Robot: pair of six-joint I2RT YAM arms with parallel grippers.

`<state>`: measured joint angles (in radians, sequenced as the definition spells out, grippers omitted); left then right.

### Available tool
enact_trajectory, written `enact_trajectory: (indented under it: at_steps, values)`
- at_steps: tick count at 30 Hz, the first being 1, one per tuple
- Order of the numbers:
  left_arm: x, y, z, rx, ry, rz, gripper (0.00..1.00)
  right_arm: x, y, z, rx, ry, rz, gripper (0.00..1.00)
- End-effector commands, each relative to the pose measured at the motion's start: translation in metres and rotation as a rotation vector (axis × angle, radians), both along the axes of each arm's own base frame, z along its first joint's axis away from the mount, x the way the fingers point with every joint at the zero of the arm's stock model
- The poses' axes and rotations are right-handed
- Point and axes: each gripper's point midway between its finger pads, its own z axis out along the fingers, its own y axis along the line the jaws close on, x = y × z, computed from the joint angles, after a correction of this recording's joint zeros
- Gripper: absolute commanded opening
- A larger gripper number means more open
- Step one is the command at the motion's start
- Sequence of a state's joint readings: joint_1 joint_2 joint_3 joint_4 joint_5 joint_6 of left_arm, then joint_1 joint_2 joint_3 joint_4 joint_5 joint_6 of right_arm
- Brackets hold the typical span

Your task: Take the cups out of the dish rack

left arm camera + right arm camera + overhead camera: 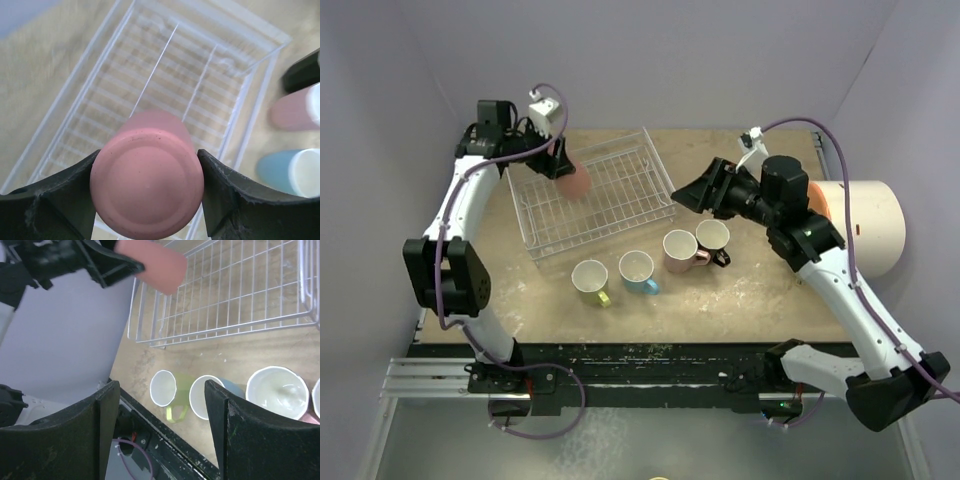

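Left arm (450, 210) is seen rising from its base at the near left edge, folded at the elbow, with the forearm carried out to the far left. Its wrist is pitched downward. Left gripper (560, 163) is closed around a coral-red cup (147, 187) — the two dark fingers (55, 200) are pressed against opposite sides of the cup's wall, and the cup's base is turned toward the wrist camera.

Right arm (865, 310) is extended from its base at the near right, with the forearm angled inward and to the left. Right gripper (161, 390) is held in the air, pointing left — jaws are parted and empty.
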<state>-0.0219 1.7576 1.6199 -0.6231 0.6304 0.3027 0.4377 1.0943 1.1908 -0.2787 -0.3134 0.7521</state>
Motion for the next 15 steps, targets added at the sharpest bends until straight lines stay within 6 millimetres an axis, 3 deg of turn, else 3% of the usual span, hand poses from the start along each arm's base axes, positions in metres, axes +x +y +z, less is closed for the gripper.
enact_trajectory:
  at_steps: [1,5,8,15]
  values:
    - [-0.044,-0.042,0.151,-0.268,-0.216,-0.189,0.09,-0.003,0.018,0.041,0.12,-0.104,0.095,0.71]
    - [-0.071,-0.056,0.205,-0.425,-0.223,-0.264,0.08,-0.005,0.033,0.06,0.25,-0.123,0.162,0.72]
    - [-0.091,-0.065,0.235,-0.537,-0.21,-0.322,0.07,-0.001,0.043,0.087,0.386,-0.18,0.199,0.72]
    - [-0.116,-0.073,0.26,-0.694,-0.165,-0.327,0.0,-0.001,0.059,0.134,0.654,-0.239,0.257,0.74]
